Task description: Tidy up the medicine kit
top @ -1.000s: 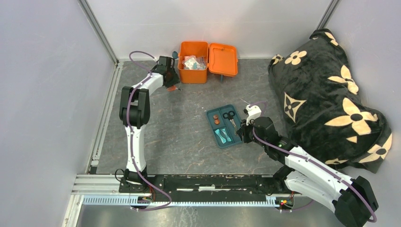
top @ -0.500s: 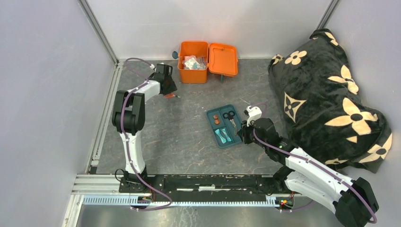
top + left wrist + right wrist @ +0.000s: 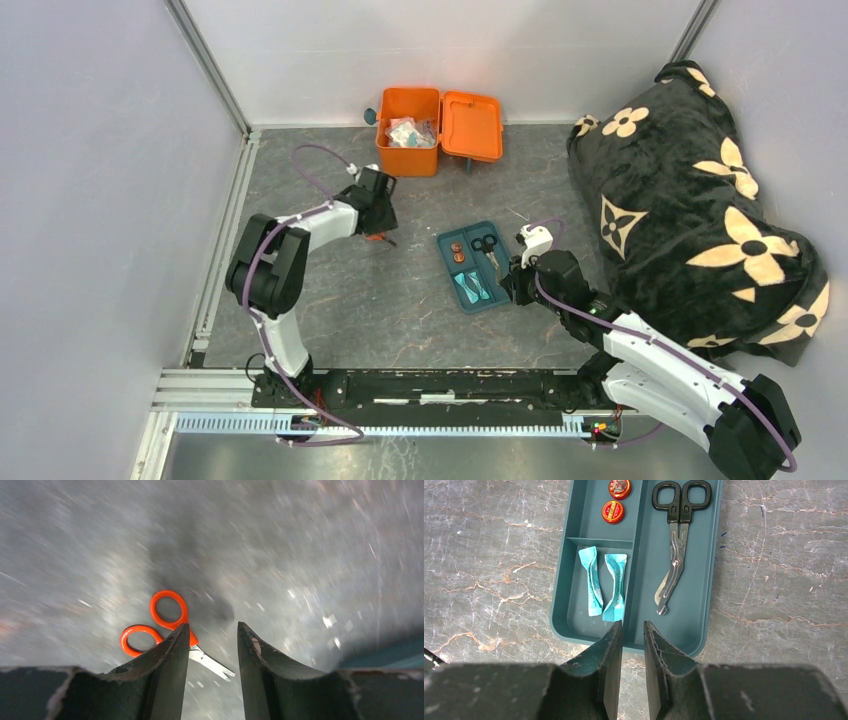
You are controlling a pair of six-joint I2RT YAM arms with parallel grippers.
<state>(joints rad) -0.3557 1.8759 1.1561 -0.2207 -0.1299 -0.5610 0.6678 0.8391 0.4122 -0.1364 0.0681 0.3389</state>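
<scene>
The medicine kit (image 3: 408, 145) is an orange box at the back of the floor, its lid (image 3: 472, 126) laid open to the right and packets inside. My left gripper (image 3: 380, 212) hangs over the floor between the kit and the teal tray (image 3: 442, 245). It is part open, carrying the orange-handled scissors (image 3: 211, 663), which stay sharp against the blurred floor; the left finger hides the grip point (image 3: 213, 626). My right gripper (image 3: 632, 623) hovers at the tray's near rim (image 3: 689, 615), jaws slightly apart with nothing between them.
The tray holds black scissors (image 3: 676, 540), two red tins (image 3: 614, 511) and two teal packets (image 3: 604, 582). A black blanket with cream flowers (image 3: 690, 200) is heaped on the right. Grey walls and metal rails close in the left and back.
My left gripper has swung from beside the kit's left side down and to the right, towards the tray, with the orange scissors moving along. The right arm and the tray have stayed put.
</scene>
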